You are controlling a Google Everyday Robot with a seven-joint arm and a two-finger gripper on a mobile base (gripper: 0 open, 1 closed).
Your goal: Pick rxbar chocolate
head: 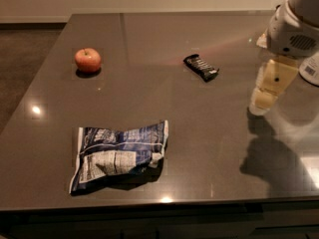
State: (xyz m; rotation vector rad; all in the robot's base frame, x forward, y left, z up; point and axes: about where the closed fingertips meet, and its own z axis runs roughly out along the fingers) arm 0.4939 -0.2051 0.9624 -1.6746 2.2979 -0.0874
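Note:
The rxbar chocolate, a small flat black-wrapped bar, lies on the dark grey table right of the middle, toward the far side. My gripper, pale yellow under a white wrist, hangs over the right part of the table. It is to the right of the bar, a little nearer the front edge, and apart from it. Nothing shows in the gripper.
A red apple sits at the far left. A large blue-and-white chip bag lies crumpled near the front edge. A white object is at the right edge. The table's front edge runs along the bottom.

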